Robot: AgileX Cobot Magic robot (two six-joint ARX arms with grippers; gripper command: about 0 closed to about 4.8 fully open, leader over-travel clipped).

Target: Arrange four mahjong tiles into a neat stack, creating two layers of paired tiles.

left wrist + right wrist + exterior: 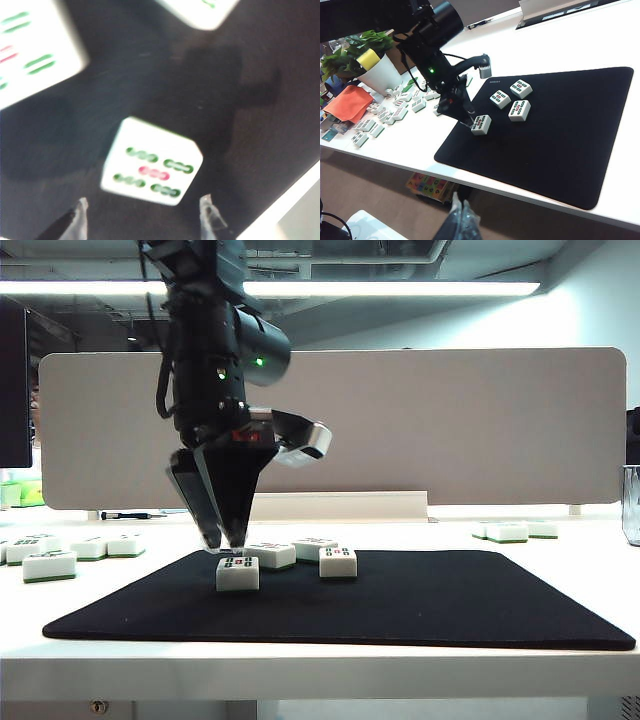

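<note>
Left gripper [227,545] hangs nose-down over the near-left part of the black mat [420,605], jaws spread, nothing between them. Its two clear fingertips [78,220] sit either side of a gap wider than the tile, per the left wrist view. Tile under it [152,161] lies flat, face up, right by the tips; contact not resolvable, wrist picture is blurred. Same tile in the exterior view [237,573] sits directly beneath the tips, nearest the mat's front edge.

Three other tiles lie beyond the gripper, all flat on the mat, single layer, no stack: one just behind it [270,555], one further back [314,547], one off to the side [338,561]. In the right wrist view those three form a loose cluster [513,99], apart from the tile at the gripper [481,125].

Spare tiles [48,565] lie on the white table [320,665] outboard of the mat on the left arm's side.

Right gripper [460,217] is parked well back off the table edge, only its tips visible, looks closed, carrying nothing.
</note>
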